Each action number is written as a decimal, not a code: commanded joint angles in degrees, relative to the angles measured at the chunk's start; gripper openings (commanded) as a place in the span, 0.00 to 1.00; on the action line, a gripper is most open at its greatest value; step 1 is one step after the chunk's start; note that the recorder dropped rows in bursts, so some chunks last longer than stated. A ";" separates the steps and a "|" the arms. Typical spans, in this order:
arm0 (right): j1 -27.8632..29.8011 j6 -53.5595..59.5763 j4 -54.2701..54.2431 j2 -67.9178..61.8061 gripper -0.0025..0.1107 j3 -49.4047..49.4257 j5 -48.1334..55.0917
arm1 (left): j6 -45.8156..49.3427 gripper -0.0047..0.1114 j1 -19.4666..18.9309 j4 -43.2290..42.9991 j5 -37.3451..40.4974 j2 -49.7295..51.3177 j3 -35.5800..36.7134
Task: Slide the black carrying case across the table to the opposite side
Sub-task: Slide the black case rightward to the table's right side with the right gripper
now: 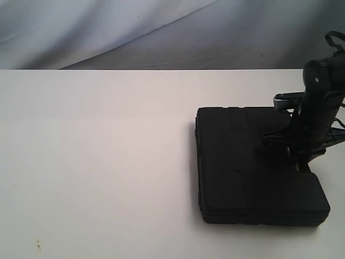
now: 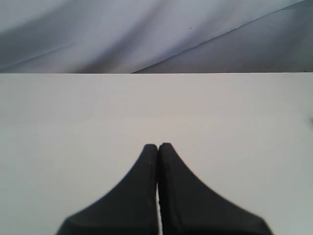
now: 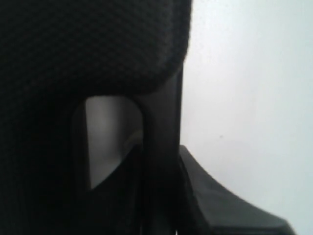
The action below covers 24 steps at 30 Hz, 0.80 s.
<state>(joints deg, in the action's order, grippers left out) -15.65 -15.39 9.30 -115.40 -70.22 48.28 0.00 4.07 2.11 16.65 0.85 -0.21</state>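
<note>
The black case [image 1: 242,162] lies flat on the right part of the white table [image 1: 97,162]. My right gripper [image 1: 302,156] comes down at its right edge. In the right wrist view the case's textured lid [image 3: 98,49] fills the upper left of the frame. The handle bar [image 3: 161,147] beside the cut-out slot sits between my right gripper's [image 3: 161,166] fingers, one inside the slot and one finger [image 3: 215,200] outside, shut on the bar. My left gripper [image 2: 158,146] is shut on nothing over bare table [image 2: 73,122]; it does not show in the exterior view.
A grey cloth backdrop [image 1: 108,27] hangs behind the table's far edge. Small dark specks [image 1: 38,245] mark the tabletop near the front left. White tabletop stretches left of the case.
</note>
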 commanded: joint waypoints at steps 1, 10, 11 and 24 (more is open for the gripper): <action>2.08 1.12 2.01 1.27 0.02 0.12 0.06 | 0.51 0.04 -0.14 -0.13 -0.54 -0.32 0.21; 3.85 2.15 3.41 1.27 0.02 0.12 -0.06 | 0.62 0.04 -0.14 -0.13 -0.54 -0.32 0.21; 3.85 2.15 3.41 1.27 0.02 0.12 -0.06 | 0.62 0.04 -0.14 -0.13 -0.54 -0.32 0.21; 3.75 3.17 -0.14 1.16 0.02 0.12 -1.06 | 0.60 0.04 -0.14 -0.13 -0.54 -0.32 0.21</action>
<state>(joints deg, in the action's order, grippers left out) -12.38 -12.90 9.37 -115.40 -70.22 48.07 0.00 4.07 2.11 16.65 0.85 -0.21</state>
